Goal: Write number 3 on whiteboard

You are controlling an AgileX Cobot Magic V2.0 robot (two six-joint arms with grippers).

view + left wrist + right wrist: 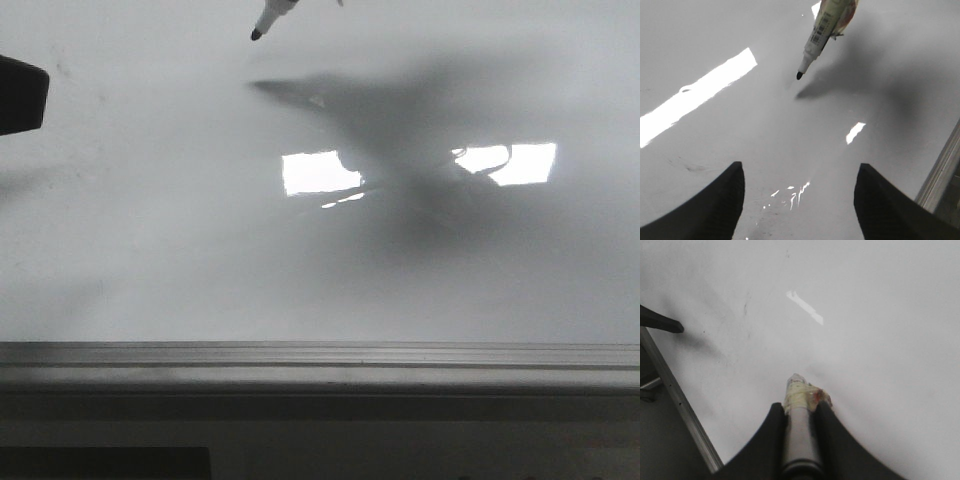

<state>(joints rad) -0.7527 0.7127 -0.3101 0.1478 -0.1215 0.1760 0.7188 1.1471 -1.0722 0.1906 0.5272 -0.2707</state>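
Note:
The whiteboard (150,250) fills all views, glossy with bright light reflections. No number 3 shows on it; I see only faint smudges. My right gripper (800,407) is shut on a taped marker (799,435), which points away over the board. In the front view only the marker's tip end (270,18) shows at the top edge; the right gripper is out of that view. In the left wrist view the marker (821,31) hangs with its black tip just above the board, apart from its shadow. My left gripper (799,172) is open and empty over the board.
The board's grey metal frame edge (320,355) runs along the near side and shows in both wrist views (940,170) (680,400). A dark part of the left arm (20,95) sits at the left edge. The right arm's shadow (400,120) lies across the board.

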